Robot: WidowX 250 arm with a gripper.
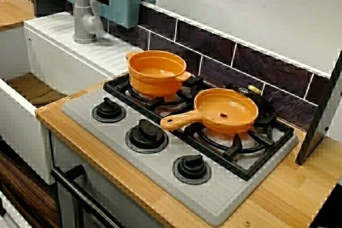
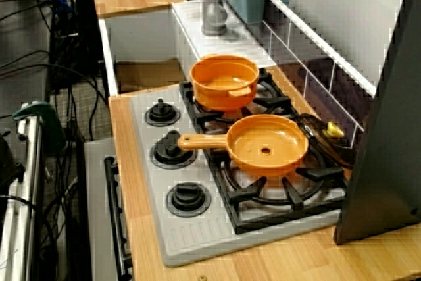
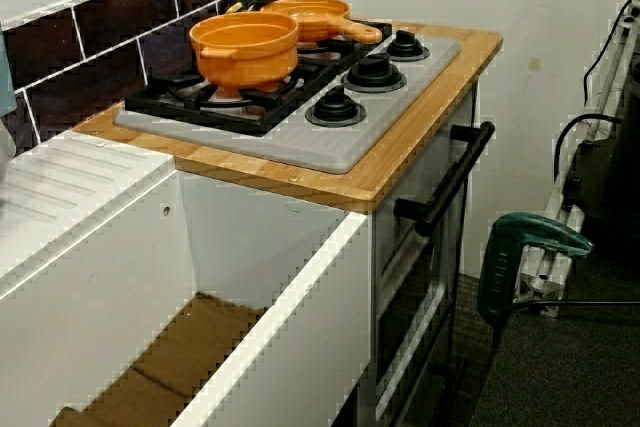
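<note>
No gripper or arm shows in any of the three views. An orange pot [image 1: 156,71] [image 2: 223,82] [image 3: 245,47] stands upright on the burner nearest the sink. Beside it an orange frying pan [image 1: 225,110] [image 2: 266,144] [image 3: 310,12] sits on the other burner, its handle [image 1: 179,120] pointing toward the knobs. Both look empty. A small yellow object [image 1: 255,89] [image 2: 333,129] lies behind the pan by the tiled wall, on something dark that I cannot make out.
The grey stove top [image 1: 214,198] has three black knobs [image 1: 146,134] along its front. A white sink [image 3: 190,347] and grey faucet [image 1: 83,14] lie past the pot. A black slanted panel [image 1: 320,116] [image 2: 388,129] stands by the pan. A green clamp [image 3: 520,257] is beside the oven.
</note>
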